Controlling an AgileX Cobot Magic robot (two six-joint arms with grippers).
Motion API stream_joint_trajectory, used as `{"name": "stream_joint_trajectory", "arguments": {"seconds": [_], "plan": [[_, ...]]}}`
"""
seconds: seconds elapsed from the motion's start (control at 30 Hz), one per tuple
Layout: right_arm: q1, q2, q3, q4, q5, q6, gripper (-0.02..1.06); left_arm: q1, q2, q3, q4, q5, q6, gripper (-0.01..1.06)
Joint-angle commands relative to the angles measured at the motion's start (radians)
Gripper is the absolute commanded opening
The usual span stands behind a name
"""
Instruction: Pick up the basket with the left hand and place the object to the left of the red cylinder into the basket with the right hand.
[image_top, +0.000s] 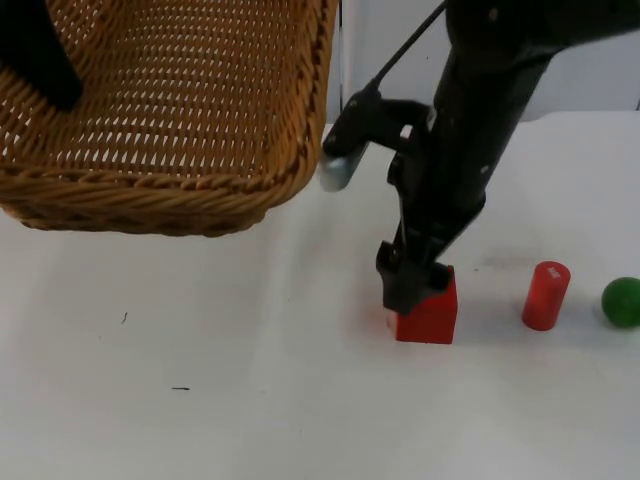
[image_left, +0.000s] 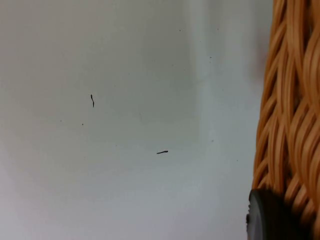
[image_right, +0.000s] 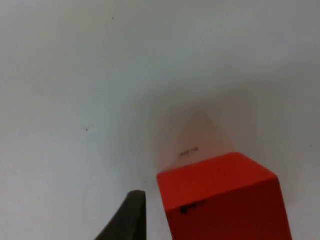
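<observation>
The woven basket (image_top: 170, 190) hangs above the table's far left, with my left gripper (image_top: 35, 50) shut on its rim; the left wrist view has the wicker rim (image_left: 292, 100) beside a black fingertip (image_left: 272, 217). The red cube (image_top: 432, 315) sits on the table to the left of the upright red cylinder (image_top: 546, 295). My right gripper (image_top: 412, 285) is down at the cube's upper left corner, open. The right wrist view shows one fingertip (image_right: 127, 217) just beside the cube (image_right: 225, 200) with a thin gap; the other finger is hidden.
A green ball (image_top: 622, 301) lies right of the cylinder at the table's right edge. Small dark specks (image_top: 180, 388) mark the white table in front of the basket, and some specks appear in the left wrist view.
</observation>
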Motion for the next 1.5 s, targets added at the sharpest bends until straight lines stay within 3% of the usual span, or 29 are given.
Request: {"name": "stream_joint_trajectory", "arguments": {"seconds": [0.0, 0.3, 0.63, 0.73, 0.87, 0.9, 1.03, 1.07, 1.17, 1.47], "plan": [[0.013, 0.017, -0.005, 0.000, -0.026, -0.014, 1.04, -0.002, -0.006, -0.001, -0.032, -0.003, 0.002, 0.00], [0.014, 0.065, -0.005, 0.006, -0.034, -0.014, 1.02, -0.002, -0.006, -0.001, -0.030, -0.003, 0.005, 0.00], [0.014, 0.109, -0.005, 0.000, -0.029, -0.003, 0.90, -0.002, -0.006, -0.001, -0.030, -0.003, 0.009, 0.00], [0.014, 0.109, -0.005, 0.000, -0.019, -0.003, 0.81, -0.002, -0.006, -0.001, -0.030, -0.003, 0.009, 0.00], [0.014, 0.107, -0.005, 0.000, -0.015, -0.003, 0.55, -0.002, -0.006, -0.001, -0.030, -0.003, 0.009, 0.00], [0.014, 0.107, -0.005, 0.000, -0.015, -0.003, 0.55, -0.002, -0.006, -0.001, -0.030, -0.003, 0.009, 0.00], [0.014, 0.076, -0.005, -0.024, 0.015, -0.003, 0.22, -0.002, -0.006, -0.001, -0.056, -0.003, 0.009, 0.00], [0.014, 0.076, -0.005, -0.024, 0.015, -0.003, 0.22, -0.002, -0.006, -0.001, -0.056, -0.003, 0.009, 0.00], [0.014, 0.029, -0.005, -0.024, 0.017, -0.007, 0.00, -0.002, -0.006, -0.001, -0.053, -0.003, 0.009, 0.00], [0.014, -0.105, -0.005, -0.022, 0.099, -0.007, 0.00, -0.002, -0.006, -0.001, -0.047, -0.003, 0.009, 0.00]]}}
